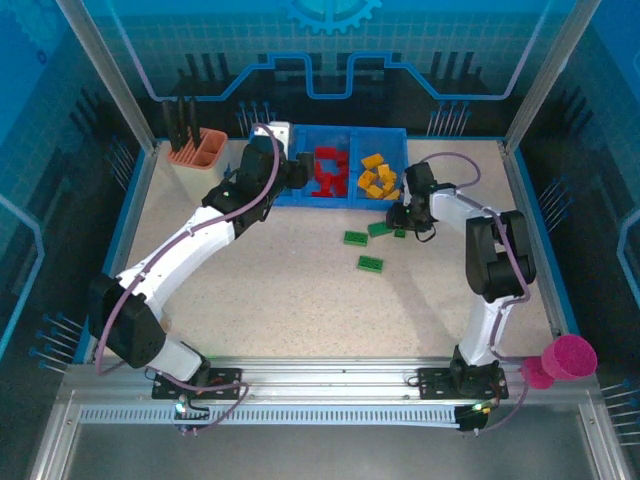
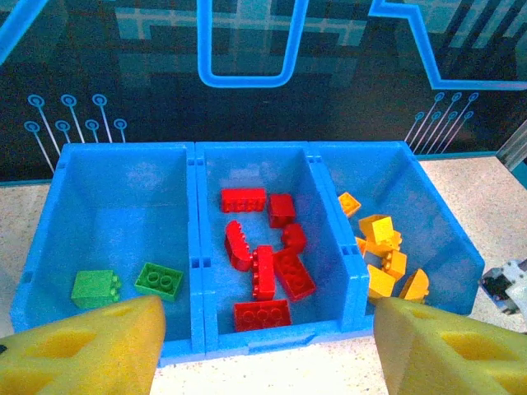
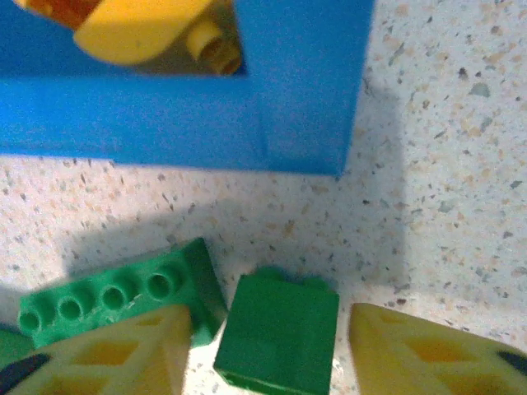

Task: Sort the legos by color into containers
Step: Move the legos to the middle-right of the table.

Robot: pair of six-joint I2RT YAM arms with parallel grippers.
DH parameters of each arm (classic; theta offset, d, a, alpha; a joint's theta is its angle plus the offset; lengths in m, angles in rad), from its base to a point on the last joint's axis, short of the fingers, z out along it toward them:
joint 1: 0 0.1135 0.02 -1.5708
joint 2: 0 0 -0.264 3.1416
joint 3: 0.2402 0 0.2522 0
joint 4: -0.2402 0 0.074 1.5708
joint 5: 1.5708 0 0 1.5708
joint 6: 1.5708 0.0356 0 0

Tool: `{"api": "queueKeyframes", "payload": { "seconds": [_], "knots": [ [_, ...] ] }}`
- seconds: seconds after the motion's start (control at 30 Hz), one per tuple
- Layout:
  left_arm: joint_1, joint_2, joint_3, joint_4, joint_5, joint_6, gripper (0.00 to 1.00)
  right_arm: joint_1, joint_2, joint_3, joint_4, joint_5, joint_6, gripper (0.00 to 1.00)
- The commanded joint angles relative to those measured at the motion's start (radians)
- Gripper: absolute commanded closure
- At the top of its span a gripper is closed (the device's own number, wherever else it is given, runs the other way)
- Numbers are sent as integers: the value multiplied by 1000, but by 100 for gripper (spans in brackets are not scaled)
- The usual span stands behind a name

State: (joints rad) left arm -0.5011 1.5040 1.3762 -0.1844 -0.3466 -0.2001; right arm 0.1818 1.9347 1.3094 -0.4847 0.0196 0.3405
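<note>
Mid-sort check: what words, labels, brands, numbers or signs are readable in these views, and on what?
No readable text anywhere.
Blue tray: walls unlabelled.
Legos: stud markings too small or blurred to read.
Back panel: gear emblem and circuit lines, no letters.
Salmon holder, magenta cup: no marks visible.

Salmon holder [image 1: 203, 150] with black tools [image 1: 183, 118] back-left; magenta cup [image 1: 568, 358] at near-right corner.
</note>
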Motion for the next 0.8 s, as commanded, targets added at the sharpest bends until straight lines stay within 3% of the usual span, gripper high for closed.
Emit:
{"api": "queueKeyframes", "payload": {
  "seconds": [0.0,0.27,0.57,0.77],
  "knots": [
    [13,-32,-18,22,0,3,30,-17,54,31,-50,27,-2,51],
    [45,-53,-46,33,13,-11,30,-11,31,0,-107,33,-7,52],
    [65,-60,-55,42,33,-25,29,5,-27,-59,-123,57,-21,42],
    [70,-64,-58,46,37,-28,29,5,-27,-63,-122,64,-32,55]
  ]
}}
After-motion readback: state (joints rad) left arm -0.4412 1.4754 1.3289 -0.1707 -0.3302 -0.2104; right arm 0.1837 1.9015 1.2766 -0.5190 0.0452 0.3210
